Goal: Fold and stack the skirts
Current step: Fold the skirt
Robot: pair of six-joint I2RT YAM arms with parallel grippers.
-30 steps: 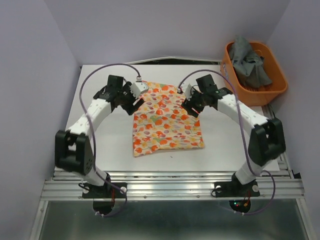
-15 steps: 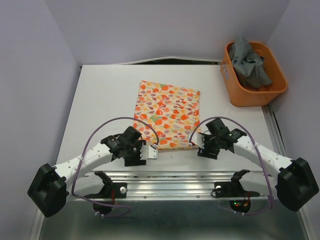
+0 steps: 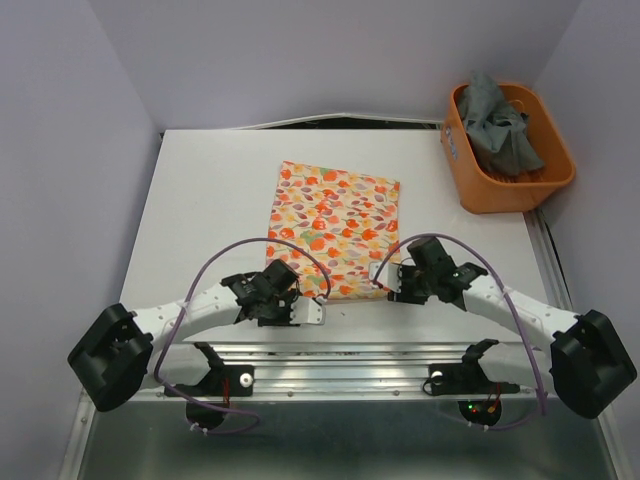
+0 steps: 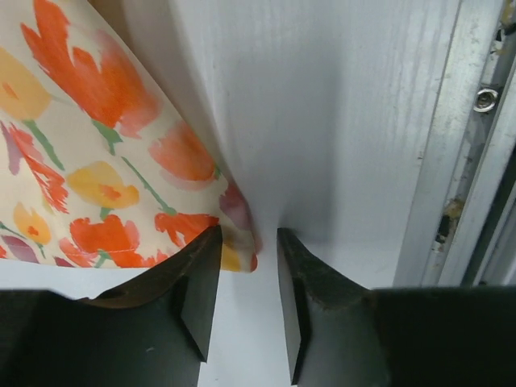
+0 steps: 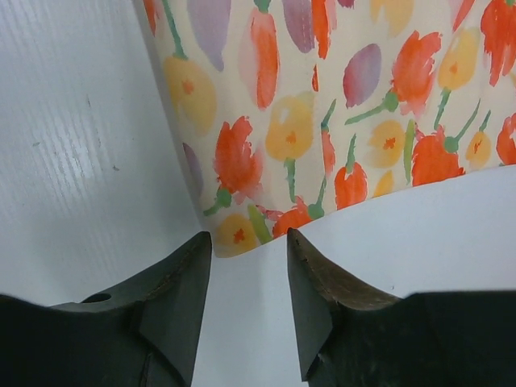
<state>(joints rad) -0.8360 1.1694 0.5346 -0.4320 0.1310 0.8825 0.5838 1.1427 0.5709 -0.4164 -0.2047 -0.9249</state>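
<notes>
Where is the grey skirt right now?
In the top view, the grey skirt is bunched inside the orange basket at the far right corner of the table, away from the flowery skirt in the middle.

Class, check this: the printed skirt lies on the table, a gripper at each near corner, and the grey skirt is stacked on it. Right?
No. The grey skirt is not on the printed skirt; it sits in the orange basket, as the top view shows. The rest holds.
</notes>
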